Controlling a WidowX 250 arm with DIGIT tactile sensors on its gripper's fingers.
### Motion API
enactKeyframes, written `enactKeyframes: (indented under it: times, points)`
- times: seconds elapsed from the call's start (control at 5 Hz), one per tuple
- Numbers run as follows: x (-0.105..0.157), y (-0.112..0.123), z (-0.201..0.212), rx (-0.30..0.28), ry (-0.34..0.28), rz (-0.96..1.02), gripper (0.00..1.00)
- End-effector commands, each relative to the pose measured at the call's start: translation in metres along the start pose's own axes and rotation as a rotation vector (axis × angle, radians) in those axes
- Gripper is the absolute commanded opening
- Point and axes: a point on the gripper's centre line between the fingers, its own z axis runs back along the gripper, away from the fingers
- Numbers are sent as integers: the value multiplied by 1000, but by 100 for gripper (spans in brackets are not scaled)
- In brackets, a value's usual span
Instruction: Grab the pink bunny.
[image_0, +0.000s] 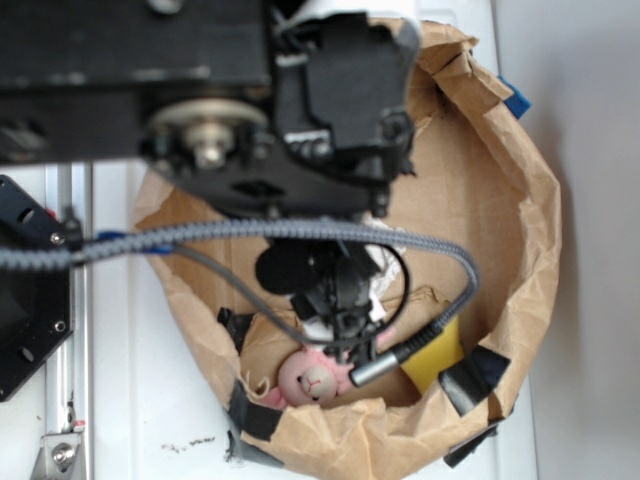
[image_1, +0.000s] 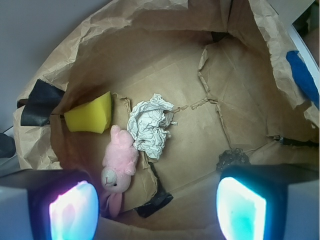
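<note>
hand (image_1: 157, 207) open above pink bunny (image_1: 120, 162), beside paper ball (image_1: 150, 125)

Pink bunny (image_1: 120, 161) on brown paper (image_1: 240, 125), beside yellow sponge (image_1: 91, 116) and, seemingly touching, crumpled paper ball (image_1: 151, 126)

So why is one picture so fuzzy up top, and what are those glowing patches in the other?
Exterior view: the black arm sits close to the lens, so it blurs, while the pink bunny below stays fairly clear. Wrist view: the bunny, the crumpled paper ball and the yellow sponge look sharp; the gripper fingers glow pink and teal, blurred at the bottom edge.
</note>
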Motion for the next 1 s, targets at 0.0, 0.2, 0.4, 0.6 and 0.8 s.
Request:
enactKeyframes:
  times: [0.0, 0.2, 0.4, 0.6, 0.8]
  points:
    - [-4, 5, -30, -10, -64, -12, 100]
    - [-5, 7, -47, 10, -48, -6, 100]
    - [-10, 11, -76, 57, -40, -17, 100]
    - [-15, 5, -93, 46, 10, -19, 100]
    - [-20, -8, -98, 31, 23, -50, 100]
